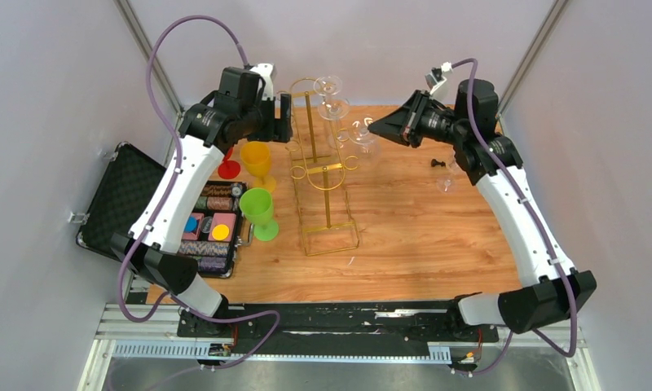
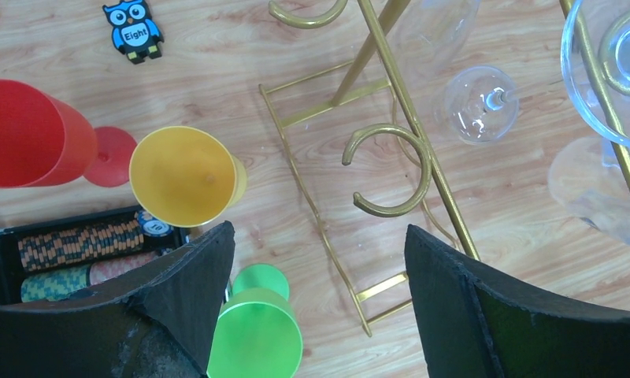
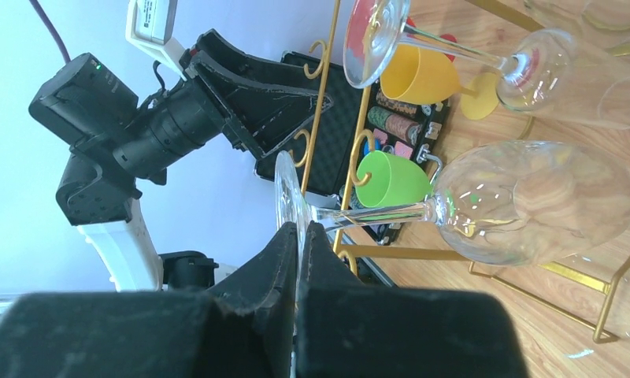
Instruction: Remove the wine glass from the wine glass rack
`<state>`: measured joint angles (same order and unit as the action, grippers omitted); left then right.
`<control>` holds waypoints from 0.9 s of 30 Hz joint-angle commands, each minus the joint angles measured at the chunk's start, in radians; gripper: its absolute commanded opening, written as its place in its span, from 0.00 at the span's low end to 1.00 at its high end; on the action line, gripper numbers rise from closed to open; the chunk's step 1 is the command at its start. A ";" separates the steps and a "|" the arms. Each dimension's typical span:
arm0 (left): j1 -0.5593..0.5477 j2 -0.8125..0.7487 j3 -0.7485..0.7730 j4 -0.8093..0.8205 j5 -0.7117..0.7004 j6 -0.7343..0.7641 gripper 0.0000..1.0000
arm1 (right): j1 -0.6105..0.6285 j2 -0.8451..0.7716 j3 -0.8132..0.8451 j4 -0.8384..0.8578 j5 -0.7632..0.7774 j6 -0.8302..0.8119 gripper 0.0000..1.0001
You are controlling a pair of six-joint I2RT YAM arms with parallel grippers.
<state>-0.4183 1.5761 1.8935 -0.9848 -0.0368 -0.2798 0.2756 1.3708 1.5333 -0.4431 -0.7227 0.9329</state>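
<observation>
Wooden desk (image 1: 437, 236) carries the wine glass rack (image 1: 328, 189); the wine glass (image 3: 532, 201) hangs at its right side, foot pinched in the closed right hand (image 3: 298, 236). The left hand (image 2: 318, 232) hovers open left of the rack. A sideways pull could snag the stem on a loop, tipping the rack or knocking the second glass (image 3: 572, 79).

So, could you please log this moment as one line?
right gripper: shut on wine glass foot | wine glass: off rack | left gripper: open left of rack

Your wine glass rack (image 1: 328, 199) stands on the table (image 1: 420, 232), goblets (image 1: 257, 156) and case (image 1: 123, 191) at its left, wine glass (image 1: 363, 135) at its right.
</observation>
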 commanded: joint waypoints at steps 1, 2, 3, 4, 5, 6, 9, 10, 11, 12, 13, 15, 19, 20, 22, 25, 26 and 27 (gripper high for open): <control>-0.001 -0.056 0.045 -0.052 0.000 0.038 0.88 | -0.028 -0.093 -0.035 0.065 -0.037 -0.008 0.00; -0.002 -0.058 0.055 -0.063 0.004 0.042 0.89 | -0.035 -0.108 -0.045 0.065 -0.043 -0.014 0.00; -0.001 -0.060 0.059 -0.084 0.004 0.044 0.89 | -0.041 -0.121 -0.058 0.064 -0.047 -0.020 0.00; -0.001 -0.068 0.063 -0.093 0.004 0.046 0.90 | -0.046 -0.136 -0.069 0.062 -0.052 -0.030 0.00; -0.001 -0.073 0.062 -0.105 0.005 0.046 0.90 | -0.052 -0.149 -0.079 0.059 -0.056 -0.037 0.00; -0.001 -0.087 0.060 -0.111 0.004 0.047 0.91 | -0.059 -0.163 -0.087 0.057 -0.063 -0.046 0.00; -0.001 -0.119 0.050 -0.141 0.002 0.047 0.92 | -0.068 -0.204 -0.109 0.048 -0.076 -0.092 0.00; -0.001 -0.138 0.047 -0.147 0.003 0.045 0.92 | -0.067 -0.220 -0.118 0.045 -0.076 -0.112 0.00; -0.001 -0.148 0.037 -0.156 0.004 0.045 0.92 | -0.067 -0.235 -0.127 0.044 -0.080 -0.137 0.00; -0.001 -0.170 0.031 -0.161 0.013 0.047 0.93 | -0.067 -0.250 -0.137 0.043 -0.088 -0.162 0.00; -0.001 -0.181 0.017 -0.168 0.021 0.047 0.94 | -0.069 -0.264 -0.147 0.042 -0.103 -0.187 0.00; -0.001 -0.229 -0.005 -0.175 0.058 0.043 0.95 | -0.068 -0.297 -0.179 0.040 -0.133 -0.245 0.00; -0.001 -0.308 -0.072 -0.171 0.150 0.014 1.00 | -0.066 -0.383 -0.259 0.033 -0.154 -0.346 0.00; -0.001 -0.323 -0.089 -0.161 0.186 0.008 1.00 | -0.067 -0.405 -0.276 0.027 -0.160 -0.370 0.00; -0.001 -0.363 -0.135 -0.146 0.235 -0.010 1.00 | -0.064 -0.449 -0.301 0.014 -0.176 -0.412 0.00; 0.000 -0.428 -0.218 -0.120 0.309 -0.053 1.00 | -0.037 -0.499 -0.335 -0.004 -0.207 -0.472 0.00; 0.000 -0.443 -0.239 -0.095 0.326 -0.064 1.00 | -0.019 -0.512 -0.344 -0.013 -0.210 -0.490 0.00; 0.000 -0.475 -0.289 -0.080 0.361 -0.086 1.00 | 0.001 -0.525 -0.354 -0.024 -0.209 -0.510 0.00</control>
<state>-0.4175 1.1690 1.6978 -1.1309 0.1844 -0.2955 0.2256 0.9070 1.1961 -0.4797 -0.8772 0.5575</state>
